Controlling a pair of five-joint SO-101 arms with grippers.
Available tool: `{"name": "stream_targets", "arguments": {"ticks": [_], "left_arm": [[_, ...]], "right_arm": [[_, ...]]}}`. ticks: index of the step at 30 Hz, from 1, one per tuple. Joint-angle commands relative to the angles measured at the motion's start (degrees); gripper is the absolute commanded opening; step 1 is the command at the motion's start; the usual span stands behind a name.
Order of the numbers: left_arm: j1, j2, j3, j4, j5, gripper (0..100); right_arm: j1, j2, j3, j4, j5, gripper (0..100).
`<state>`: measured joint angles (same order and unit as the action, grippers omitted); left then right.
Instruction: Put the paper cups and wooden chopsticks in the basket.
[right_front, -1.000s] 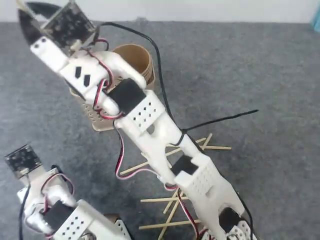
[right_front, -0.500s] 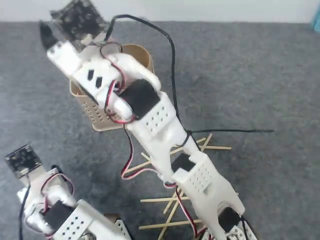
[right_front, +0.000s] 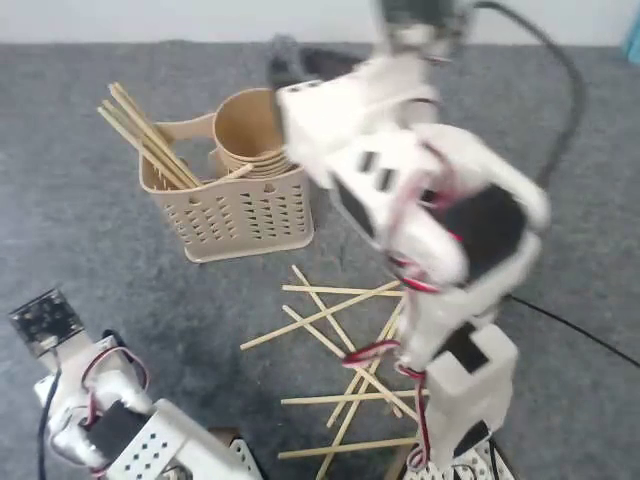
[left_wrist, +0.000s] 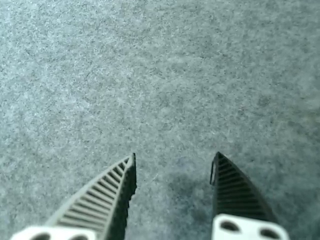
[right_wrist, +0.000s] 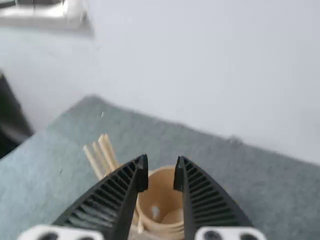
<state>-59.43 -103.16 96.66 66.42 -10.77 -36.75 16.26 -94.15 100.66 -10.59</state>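
- Basket (right_front: 235, 215) in the upper left of the high view is where I start. It stands on the grey counter (right_front: 560, 150). The stacked paper cups (right_front: 250, 130) are nested in its right-hand part, and a bundle of chopsticks (right_front: 150, 145) leans out over its left corner, propped by the rim. I take those as delivered.
- Also in the high view, the loose chopsticks (right_front: 335, 335) lie criss-crossed on the counter at lower centre, just below the basket. They are the work left. The right arm (right_front: 440, 200) rears tall through the centre right, above the scatter. The left arm (right_front: 100, 420) sits folded in the lower left corner, well apart from the basket. I judge it is parked so it doesn't crowd the other arm.
- In the left wrist view, the left jaws are spread wide with nothing between them, and only bare counter (left_wrist: 160, 75) lies below.
- In the right wrist view, the right jaws are parted by a narrow gap and hold nothing. Through and below the gap I see the paper cups (right_wrist: 160, 207), with the bundle's tips (right_wrist: 100, 150) at centre left and a pale wall (right_wrist: 225, 65) beyond. I'd say the wrist is held that high to keep it clear of the rim and the bundle's tips.
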Motion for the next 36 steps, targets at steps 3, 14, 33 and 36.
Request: {"name": "stream_targets", "arguments": {"ticks": [3, 14, 33, 36], "left_arm": [[-0.4, -0.2, -0.1, 0.3, -0.8, 23], [-0.4, -0.2, -0.1, 0.3, -1.9, 23], [2.9, -0.4, -0.5, 0.6, -10.3, 23], [5.5, -0.2, -2.0, 0.3, -10.6, 23]], "right_arm": [[2.8, -15.1, 12.2, 2.7, -0.8, 10.8], [3.4, -57.1, 84.3, 2.2, -0.9, 10.8], [32.0, -108.6, 150.8, -12.7, 24.0, 10.8], [38.5, -105.2, 150.6, -12.9, 28.0, 10.8]]}}
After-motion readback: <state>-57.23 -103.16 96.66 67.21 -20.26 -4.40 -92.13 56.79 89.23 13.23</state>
